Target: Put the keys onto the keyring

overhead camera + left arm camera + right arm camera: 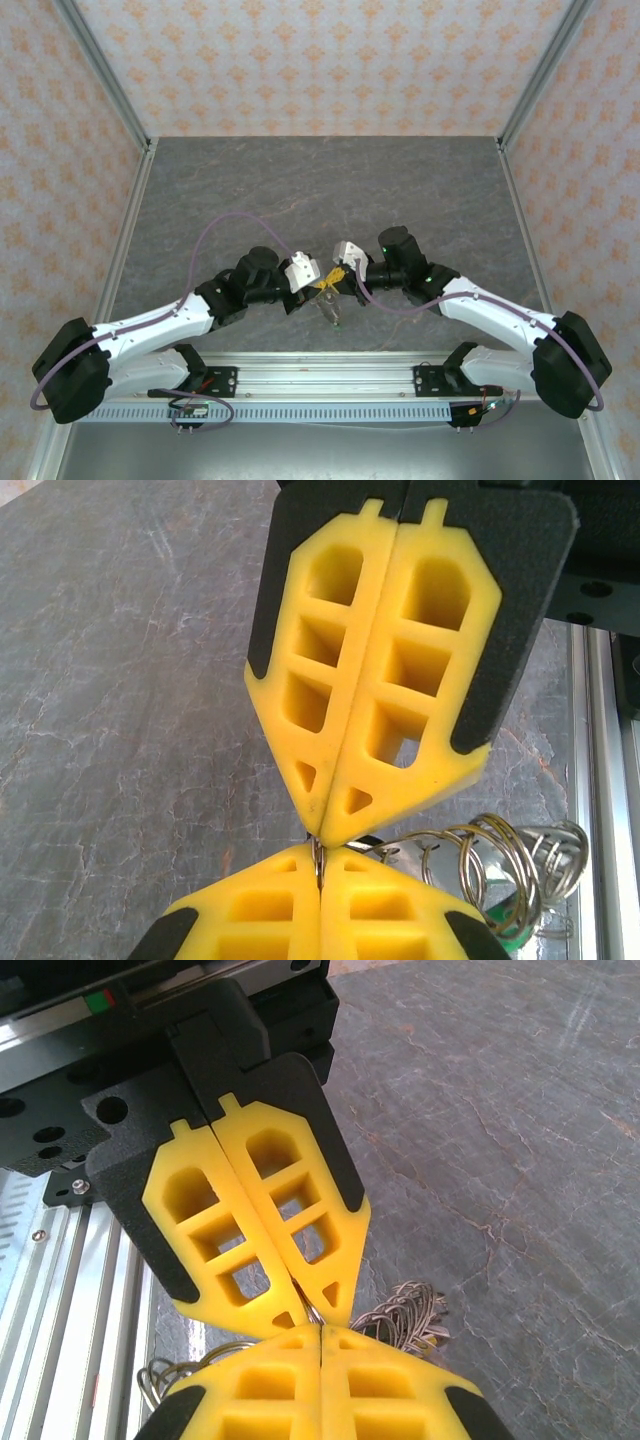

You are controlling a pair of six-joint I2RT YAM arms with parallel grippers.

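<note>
My two grippers meet tip to tip above the middle of the table. The left gripper (314,283) (320,865) is shut on a thin metal coil of the keyring (500,865). My right gripper (340,277) (320,1332) is shut on the same wire from the other side. In the left wrist view the right gripper's yellow fingers (375,680) point down at mine. The ring's wire loops (405,1312) hang beside the pinch. A green key head (505,920) shows under the loops, and the keys (333,315) dangle below the grippers. The other key heads are hidden.
The grey marbled table (320,190) stretches behind the grippers, enclosed by patterned walls. An aluminium rail (320,380) carrying both arm bases runs along the near edge.
</note>
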